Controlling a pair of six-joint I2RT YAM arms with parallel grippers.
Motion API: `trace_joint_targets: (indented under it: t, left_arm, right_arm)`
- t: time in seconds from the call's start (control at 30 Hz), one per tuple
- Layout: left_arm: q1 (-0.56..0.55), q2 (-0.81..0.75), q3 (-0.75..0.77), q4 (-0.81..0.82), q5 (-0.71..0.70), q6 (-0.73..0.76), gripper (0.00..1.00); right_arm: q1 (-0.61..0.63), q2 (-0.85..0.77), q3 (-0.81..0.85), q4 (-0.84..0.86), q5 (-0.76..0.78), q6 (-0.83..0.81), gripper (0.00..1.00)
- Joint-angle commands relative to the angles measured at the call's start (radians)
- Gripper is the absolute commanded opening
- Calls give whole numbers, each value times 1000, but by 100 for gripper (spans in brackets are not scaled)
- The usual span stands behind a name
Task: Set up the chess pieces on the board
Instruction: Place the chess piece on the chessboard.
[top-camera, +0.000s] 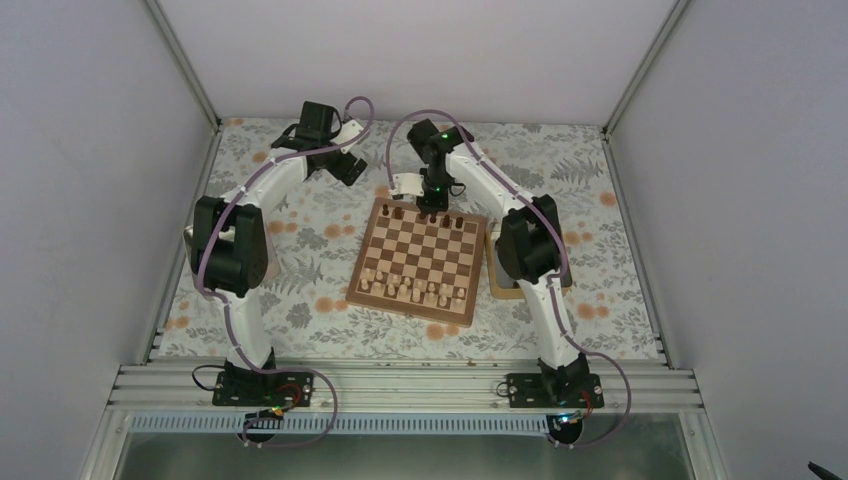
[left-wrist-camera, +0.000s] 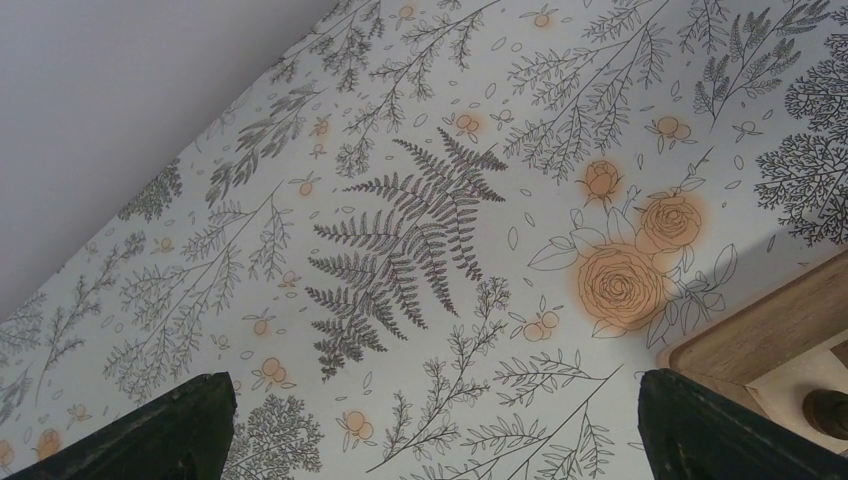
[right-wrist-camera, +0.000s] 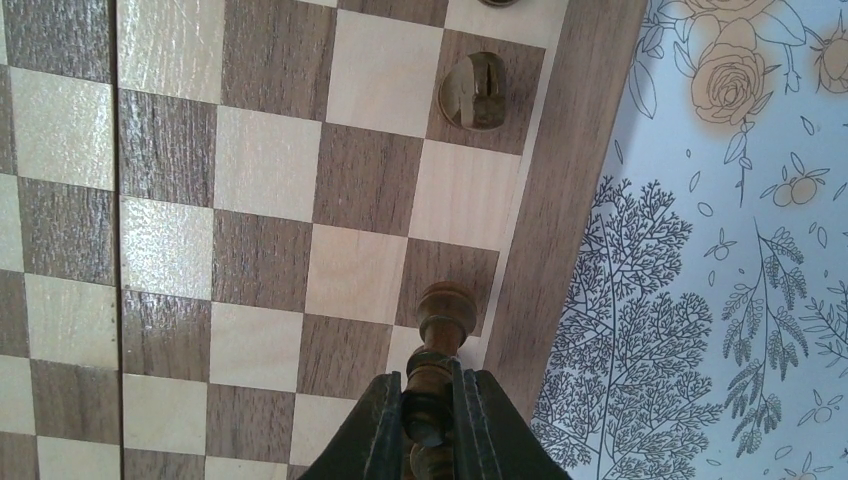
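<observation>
Mid-placement at the far edge of the board (top-camera: 424, 256): the right fingers (right-wrist-camera: 378, 432) are clamped on a single dark chessman (right-wrist-camera: 444, 312). It juts lengthwise out of the grip with its round base foremost, over a dark square just beside the brown border. Whether the piece touches the wood cannot be told from the wrist view. Another chessman (right-wrist-camera: 474, 92) stands on a dark square farther along the same edge row. From above, a few dark chessmen (top-camera: 425, 215) can be seen lined up on that far side, while the pale chessmen (top-camera: 410, 290) fill the near side. The left fingers (left-wrist-camera: 170, 430) stand wide apart with nothing between them, hanging over the floral surface (left-wrist-camera: 420, 230) just off a corner of the board and taking no part. A tan tray (top-camera: 498, 290) lies beside the board, largely hidden under the right arm. The step in hand looks to be seating one more dark piece in its back-row square, with much of that side unfilled. The next move probably calls for bringing the piece upright and centred on its square and lowering it until the base sits flat. The fingers should then part gently and lift straight away, since a sideways brush could topple it or its neighbour.
</observation>
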Motion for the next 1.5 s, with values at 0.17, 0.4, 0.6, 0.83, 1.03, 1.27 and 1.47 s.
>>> trace_joint_targets:
  t: [0.17, 0.4, 0.6, 0.83, 1.03, 1.27, 1.47]
  left_arm:
    - [-6, -31, 10, -6, 15, 2, 100]
    - [-6, -34, 7, -4, 14, 4, 100]
    - [-6, -31, 9, -6, 17, 2, 100]
    - [-5, -27, 9, -4, 17, 2, 100]
    - [-6, -25, 7, -4, 18, 3, 100]
    - [-6, -27, 9, -8, 21, 4, 100]
    - [-7, -26, 9, -7, 21, 4, 100]
  right_arm:
    - [8, 15, 6, -10, -13, -22, 10]
    - [9, 33, 24, -10, -2, -27, 10]
    - [11, 40, 32, -10, -4, -31, 11]
    - [11, 45, 37, -9, -2, -33, 12]
    - [11, 44, 37, -10, 0, -35, 15]
    - [11, 40, 32, -10, 2, -36, 21]
    - [11, 43, 37, -8, -2, -32, 25]
